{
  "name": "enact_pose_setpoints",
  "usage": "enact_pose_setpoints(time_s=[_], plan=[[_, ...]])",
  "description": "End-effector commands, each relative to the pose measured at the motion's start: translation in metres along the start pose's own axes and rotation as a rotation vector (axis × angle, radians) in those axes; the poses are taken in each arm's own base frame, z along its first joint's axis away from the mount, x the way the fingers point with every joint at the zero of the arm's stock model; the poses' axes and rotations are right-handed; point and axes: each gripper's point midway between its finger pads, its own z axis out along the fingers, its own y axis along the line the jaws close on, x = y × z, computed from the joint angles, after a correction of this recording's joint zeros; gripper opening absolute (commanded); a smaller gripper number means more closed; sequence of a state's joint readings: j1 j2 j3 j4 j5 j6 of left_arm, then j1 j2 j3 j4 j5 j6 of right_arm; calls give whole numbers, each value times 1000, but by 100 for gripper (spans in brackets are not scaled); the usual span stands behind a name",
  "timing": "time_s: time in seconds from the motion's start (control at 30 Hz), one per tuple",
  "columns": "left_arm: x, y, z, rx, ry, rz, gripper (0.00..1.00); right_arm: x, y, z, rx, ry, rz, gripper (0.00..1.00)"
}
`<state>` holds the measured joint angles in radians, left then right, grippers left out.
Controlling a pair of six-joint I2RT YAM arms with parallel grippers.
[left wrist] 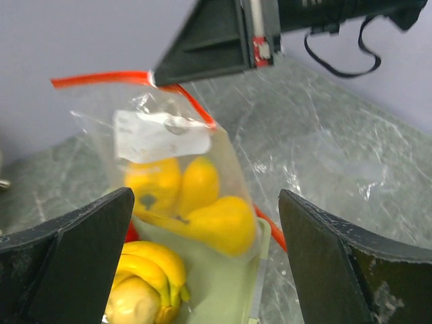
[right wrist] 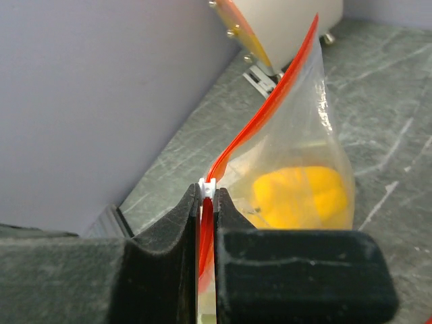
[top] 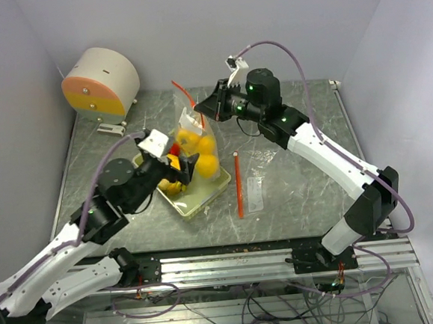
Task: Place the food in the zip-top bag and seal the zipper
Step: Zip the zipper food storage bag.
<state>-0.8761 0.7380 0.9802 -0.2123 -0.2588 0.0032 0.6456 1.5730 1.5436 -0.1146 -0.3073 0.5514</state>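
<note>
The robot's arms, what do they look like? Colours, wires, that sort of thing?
The left arm and right arm have white tubular links, black joints with small green lights, and a loose greyish-purple cable each. Each ends in wedge-shaped black fingers.

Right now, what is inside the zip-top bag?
At least three yellow toy fruits show through the zip-top bag. A white label covers part of its upper half; its bottom in the tray is hidden.

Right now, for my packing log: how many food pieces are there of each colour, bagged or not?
Yellow fruits in the zip-top bag: 3
Yellow in the tray: 2 (banana bunch, paler piece)
Red piece: 1
Total: 6
</note>
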Motion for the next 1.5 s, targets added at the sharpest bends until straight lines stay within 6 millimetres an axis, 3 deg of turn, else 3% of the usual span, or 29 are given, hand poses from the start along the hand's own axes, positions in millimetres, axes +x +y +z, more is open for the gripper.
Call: enact_pose_setpoints(time_s=[0.0,0.23,0.5,0.8,0.87,0.9,0.97,1.0,1.47], plan=[[-10,-18,21,64,-130,-92,99,-10,-18,1,149,-55,-27,0],[29,-13,46,-26,-154,-166,100,-2,-8,4,174,-51,-40,0],[42,-22,73,-55,-197,-243,99,9,-3,9,205,-43,-7,0],[85,-16,92,-226,-146,-205,100,9,16,4,166,-44,-10,0],[94,-19,98,-227,-120,-184,79,8,18,1,163,-47,-9,0],[98,-21,100,-223,-108,-173,64,7,19,0,163,-49,-7,0],[105,-20,102,-238,-91,-170,16,4,21,-4,160,-54,-10,0],[108,-18,101,-249,-88,-175,8,3,21,-5,164,-55,-12,0],[143,9,62,-332,-51,-96,7,-34,26,-24,142,-62,-54,0]])
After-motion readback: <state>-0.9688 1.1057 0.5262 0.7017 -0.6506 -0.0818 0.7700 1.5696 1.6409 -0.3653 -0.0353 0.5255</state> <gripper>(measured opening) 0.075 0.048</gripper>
